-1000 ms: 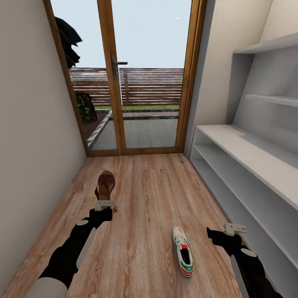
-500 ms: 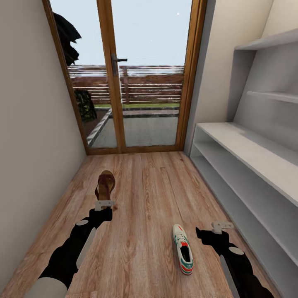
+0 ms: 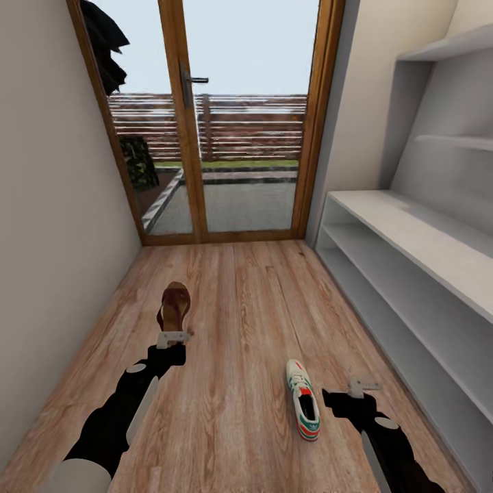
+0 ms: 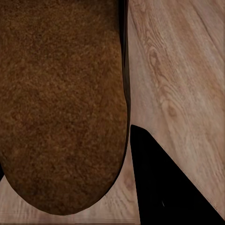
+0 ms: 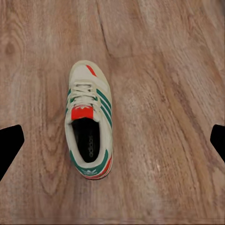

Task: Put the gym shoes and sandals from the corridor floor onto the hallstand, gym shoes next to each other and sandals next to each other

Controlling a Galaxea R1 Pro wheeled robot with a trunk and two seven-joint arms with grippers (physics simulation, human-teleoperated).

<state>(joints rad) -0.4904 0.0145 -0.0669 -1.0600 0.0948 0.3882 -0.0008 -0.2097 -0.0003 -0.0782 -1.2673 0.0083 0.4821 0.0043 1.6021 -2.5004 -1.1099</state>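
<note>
My left gripper (image 3: 172, 337) is shut on a dark-brown sandal (image 3: 174, 305), which it holds above the corridor floor (image 3: 239, 301). In the left wrist view the sandal's brown footbed (image 4: 61, 103) looms close beside one dark finger (image 4: 164, 187). A white gym shoe (image 3: 303, 408) with green stripes and a red-orange heel lies on the floor at the lower right, toe pointing away from me. My right gripper (image 3: 363, 387) hovers just right of it, open. In the right wrist view the gym shoe (image 5: 89, 126) lies below, between the spread fingertips (image 5: 9, 145). The white hallstand (image 3: 411, 239) runs along the right wall.
A wood-framed glass door (image 3: 205, 123) closes the far end of the corridor. A plain wall (image 3: 48, 205) bounds the left side. The hallstand's upper floating shelves (image 3: 452, 44) jut out at the top right. Bare floor stretches between the sandal and the gym shoe.
The head camera has shifted, so the door and floor sit differently in view. My right gripper has moved left, closer to the gym shoe. The left gripper and the sandal keep their place.
</note>
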